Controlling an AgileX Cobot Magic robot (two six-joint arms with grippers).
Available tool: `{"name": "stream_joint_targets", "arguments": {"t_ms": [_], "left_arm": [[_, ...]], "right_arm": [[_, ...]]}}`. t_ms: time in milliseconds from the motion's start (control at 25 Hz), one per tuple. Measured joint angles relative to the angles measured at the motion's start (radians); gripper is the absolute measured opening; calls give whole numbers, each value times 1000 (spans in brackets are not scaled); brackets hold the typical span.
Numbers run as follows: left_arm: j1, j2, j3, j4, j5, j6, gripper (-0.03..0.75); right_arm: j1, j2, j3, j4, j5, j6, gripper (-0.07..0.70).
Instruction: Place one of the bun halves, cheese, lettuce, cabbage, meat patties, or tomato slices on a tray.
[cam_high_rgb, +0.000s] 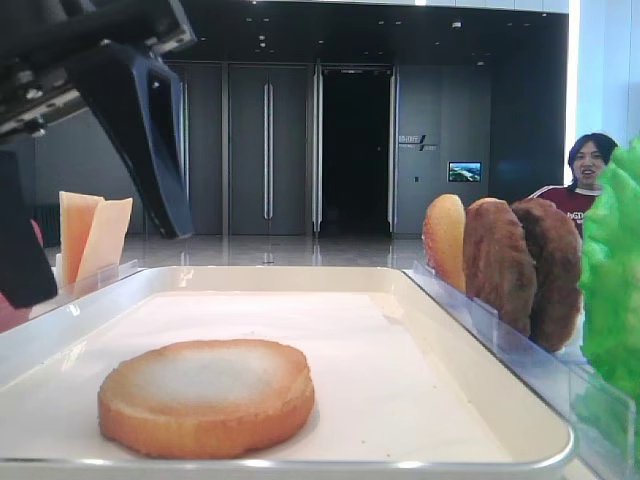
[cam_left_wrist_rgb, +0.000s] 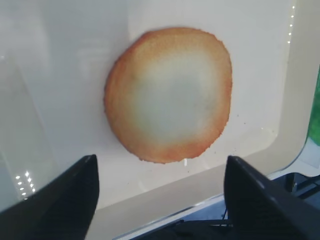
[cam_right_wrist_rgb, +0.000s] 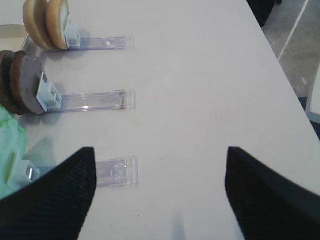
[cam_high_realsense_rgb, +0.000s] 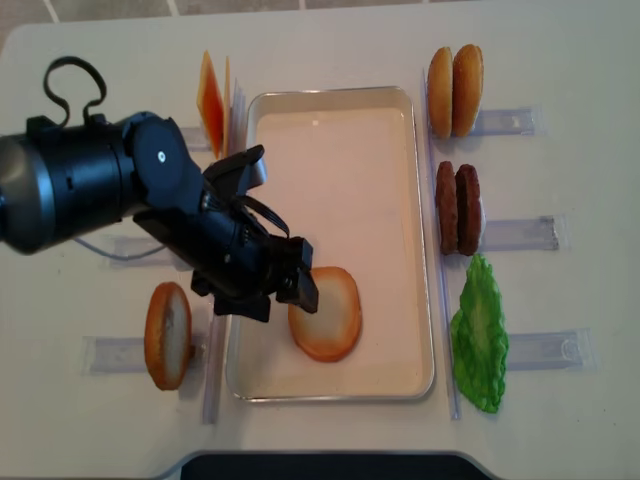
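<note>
One golden-tan round bun half (cam_high_realsense_rgb: 325, 313) lay flat on the off-white rimmed tray (cam_high_realsense_rgb: 336, 97), white tabletop (cam_high_realsense_rgb: 560, 60), dark-doored hall behind, left gripper (cam_high_realsense_rgb: 283, 285) jaws spread above it, empty, right gripper (cam_right_wrist_rgb: 159, 192) jaws apart, empty.

Right gripper (cam_right_wrist_rgb: 157, 192) fingertips and lettuce (cam_right_wrist_rgb: 9, 150) cropped by wrist view's edges.

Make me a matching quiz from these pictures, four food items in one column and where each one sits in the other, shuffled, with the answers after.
Things:
1. bun half lying flat
2. meat patties
3. lettuce
4. cheese

Places:
A. upright in a holder left of the tray
B. inside the tray, near end
C. right of the tray, middle holder
D. right of the tray, nearest holder

Pairs: 1-B, 2-C, 3-D, 4-A
</note>
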Motion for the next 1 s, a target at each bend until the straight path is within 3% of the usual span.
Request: {"name": "stream_joint_targets", "arguments": {"t_ms": [160,480,560,1000], "left_arm": [[0,-67,-37,127,92,-79,591],[0,-166,-187,380,438,-220,591],[0,-178,-217,419,498,-244,591],[18,-213,-233,507,521,-252,591]], "right_arm": [[0,0,0,0,0,0,538],[0,0,0,0,0,0,538],[0,0,0,0,0,0,538],[0,0,0,0,0,0,538]]}}
